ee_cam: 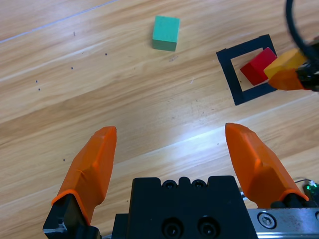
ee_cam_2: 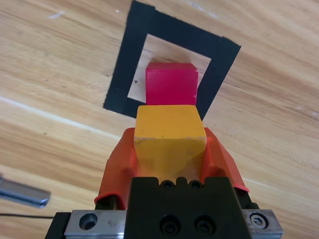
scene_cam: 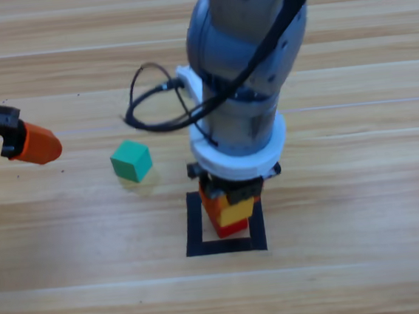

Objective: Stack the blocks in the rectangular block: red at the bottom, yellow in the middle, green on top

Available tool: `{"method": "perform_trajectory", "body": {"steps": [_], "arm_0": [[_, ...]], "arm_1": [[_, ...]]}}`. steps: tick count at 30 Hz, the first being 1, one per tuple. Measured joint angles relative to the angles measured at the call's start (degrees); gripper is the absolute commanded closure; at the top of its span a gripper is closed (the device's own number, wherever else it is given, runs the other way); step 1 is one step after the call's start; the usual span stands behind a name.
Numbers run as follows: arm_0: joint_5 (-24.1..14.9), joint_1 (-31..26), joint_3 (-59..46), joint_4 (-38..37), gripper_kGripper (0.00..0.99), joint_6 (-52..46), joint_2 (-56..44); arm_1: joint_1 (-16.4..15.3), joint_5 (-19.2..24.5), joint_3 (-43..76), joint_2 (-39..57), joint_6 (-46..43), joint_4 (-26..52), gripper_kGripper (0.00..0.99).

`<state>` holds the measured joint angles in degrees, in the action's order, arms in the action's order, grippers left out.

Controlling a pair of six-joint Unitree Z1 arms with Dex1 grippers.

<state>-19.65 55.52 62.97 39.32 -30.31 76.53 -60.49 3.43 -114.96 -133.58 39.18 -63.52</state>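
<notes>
Right gripper (ee_cam_2: 169, 149) is squeezing the small yellow cube (ee_cam_2: 169, 134) over the small red cube (ee_cam_2: 171, 82).
Red is sitting inside the black tape square (scene_cam: 194, 229); the teal-green cube (scene_cam: 131, 161) is lying nearby; left gripper (ee_cam: 174, 149) is waiting, jaws apart.

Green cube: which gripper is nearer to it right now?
Left. The left gripper waits open, just left of the green cube; the right gripper holds the yellow cube over the taped square, farther away.

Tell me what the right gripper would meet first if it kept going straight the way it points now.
The red cube inside the tape square. The right gripper, shut on the yellow cube, points at it, though the remaining gap is unclear.
</notes>
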Motion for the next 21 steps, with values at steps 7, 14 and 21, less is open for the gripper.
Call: {"method": "perform_trajectory", "body": {"steps": [7,14,21], "arm_0": [[0.3,-0.3,-0.2,-0.2,0.057,0.0,0.4],[0.3,-0.4,-0.3,-0.4,0.059,0.0,0.5],[0.3,-0.4,-0.6,-0.5,0.057,0.0,0.6]], "arm_1": [[0.0,0.2,-0.1,-1.0,-0.3,0.0,0.837],[0.0,0.2,-0.6,-1.0,-0.4,0.0,0.835],[0.0,1.0,-0.7,-1.0,-0.5,0.0,0.835]]}}
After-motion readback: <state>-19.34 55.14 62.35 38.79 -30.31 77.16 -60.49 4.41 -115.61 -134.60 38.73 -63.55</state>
